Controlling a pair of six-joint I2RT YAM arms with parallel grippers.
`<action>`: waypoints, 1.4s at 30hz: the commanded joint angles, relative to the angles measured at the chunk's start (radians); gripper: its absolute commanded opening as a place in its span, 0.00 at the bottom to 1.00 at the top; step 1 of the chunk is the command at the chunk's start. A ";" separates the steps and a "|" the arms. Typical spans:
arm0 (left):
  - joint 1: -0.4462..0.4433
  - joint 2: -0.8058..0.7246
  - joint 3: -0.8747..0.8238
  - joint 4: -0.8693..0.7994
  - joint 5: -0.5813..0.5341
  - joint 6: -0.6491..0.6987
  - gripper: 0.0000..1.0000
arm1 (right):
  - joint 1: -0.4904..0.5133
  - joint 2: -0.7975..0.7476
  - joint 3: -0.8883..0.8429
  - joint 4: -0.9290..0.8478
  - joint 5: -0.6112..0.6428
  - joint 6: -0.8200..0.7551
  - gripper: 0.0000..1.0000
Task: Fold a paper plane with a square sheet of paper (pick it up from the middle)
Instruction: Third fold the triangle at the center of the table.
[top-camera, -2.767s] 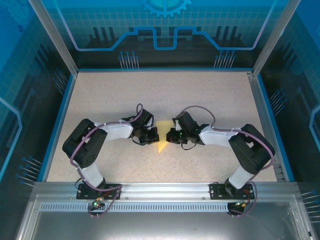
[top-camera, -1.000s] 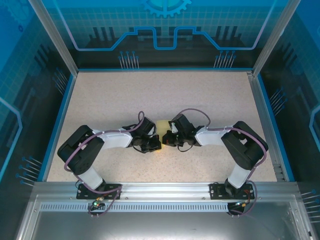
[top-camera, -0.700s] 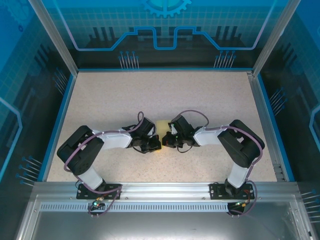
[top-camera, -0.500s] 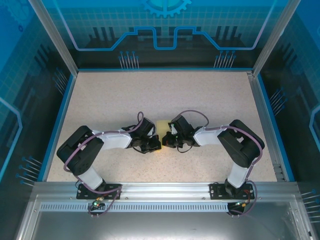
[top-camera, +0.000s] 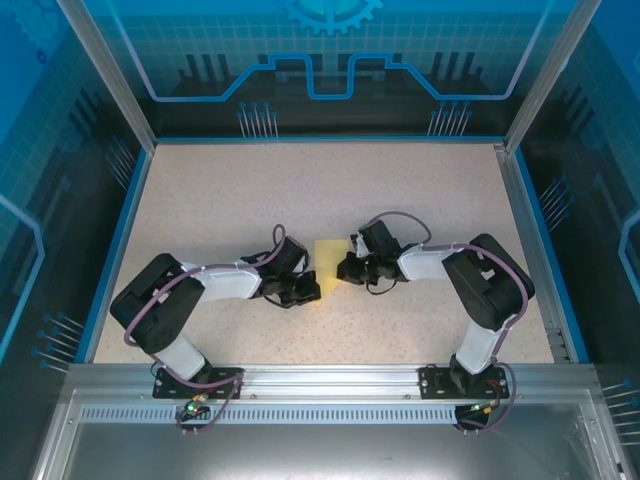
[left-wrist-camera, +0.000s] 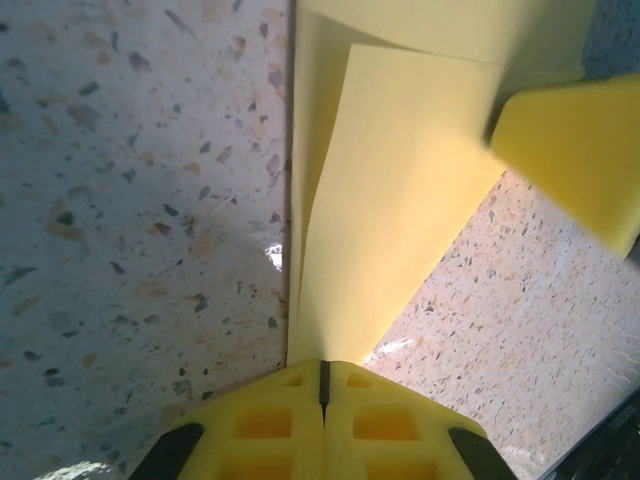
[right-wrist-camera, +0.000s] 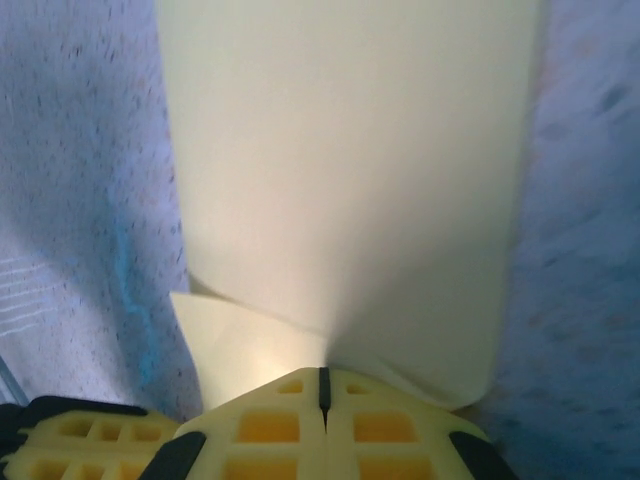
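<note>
Paper: the square sheet of paper (top-camera: 327, 252) was folded over, sitting about mid-table (top-camera: 300, 180), right between the two gripper heads.
Paper vs left jaws: the left gripper (top-camera: 310, 289) had the near end of it. In the left wrist view the sheet (left-wrist-camera: 400, 200) ran straight out from the fingertip seam (left-wrist-camera: 322, 385), with two layers fanning apart.
Paper vs right jaws: the right gripper (top-camera: 347, 268) was on the right-hand edge. From the right wrist the sheet (right-wrist-camera: 350, 180) spread wide and pale away from the tips (right-wrist-camera: 322, 392), with a small flap poking out to one side.
Left jaws: clamped tight on the paper, pads nearly together with just a sliver of a gap.
Right jaws: shut, pressing down on the paper without gripping it.
Left arm: the left arm (top-camera: 225, 280) had its elbow kicked out left and its forearm low, reaching right toward the middle.
Right arm: the right arm (top-camera: 430, 262) mirrored that, elbow out right and forearm reaching left.
Lift: honestly couldn't tell if the sheet was off the surface.
</note>
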 joint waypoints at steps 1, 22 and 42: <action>-0.004 0.002 -0.034 -0.105 -0.039 -0.012 0.00 | -0.074 0.022 0.025 -0.083 0.106 -0.053 0.00; -0.004 0.018 -0.006 -0.121 -0.037 0.005 0.00 | 0.111 -0.054 0.016 -0.051 0.025 -0.012 0.00; -0.007 -0.064 -0.053 -0.132 0.062 0.104 0.01 | 0.108 0.067 0.070 -0.152 0.093 0.037 0.00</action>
